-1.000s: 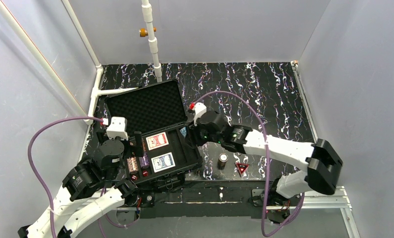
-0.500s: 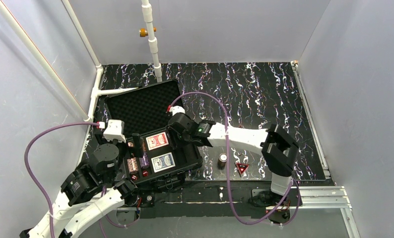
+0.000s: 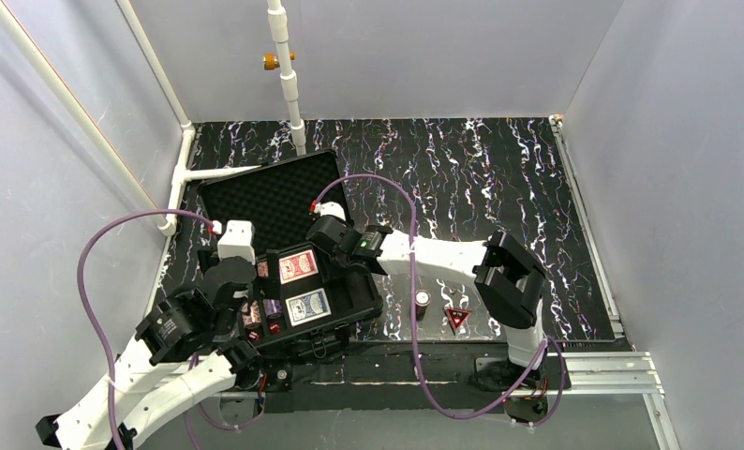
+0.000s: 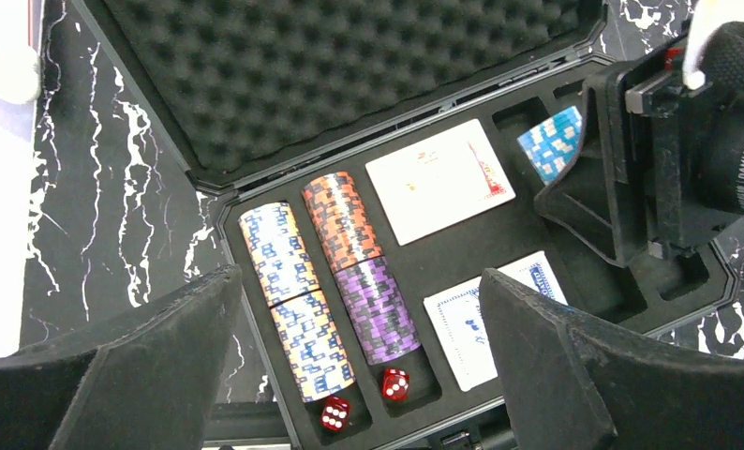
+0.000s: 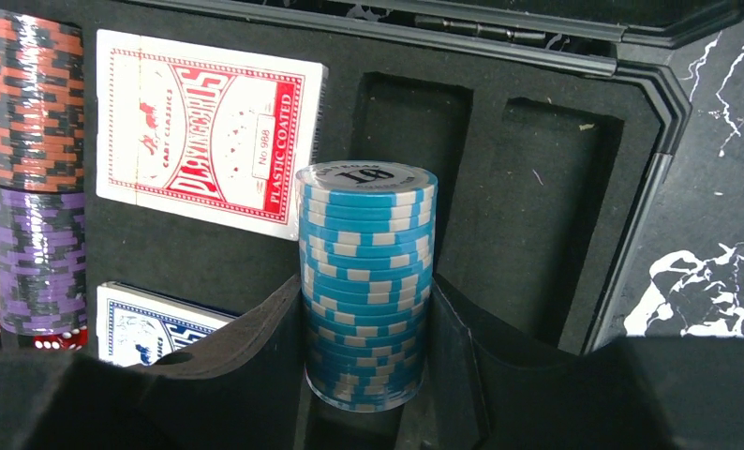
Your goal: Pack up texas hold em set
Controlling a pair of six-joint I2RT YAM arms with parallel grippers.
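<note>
Right claw (image 5: pixel 365 380) grasping a blue chip stack (image 5: pixel 366 272) on its side at the right-hand slots of the open black case (image 3: pixel 273 199) on the surface (image 3: pixel 499 169); left claw (image 4: pixel 359 281) released, spread wide above the tray's chip rows (image 4: pixel 342 220).

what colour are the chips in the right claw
The chips are light blue with white edge marks; clearest in the right wrist view.

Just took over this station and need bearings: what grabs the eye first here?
The right claw grips a blue chip stack on its side over empty slots on the right side of the open black case. The left claw hangs wide open above the chip rows on the case's left, and a red triangle lies on the table right of the case.
</note>
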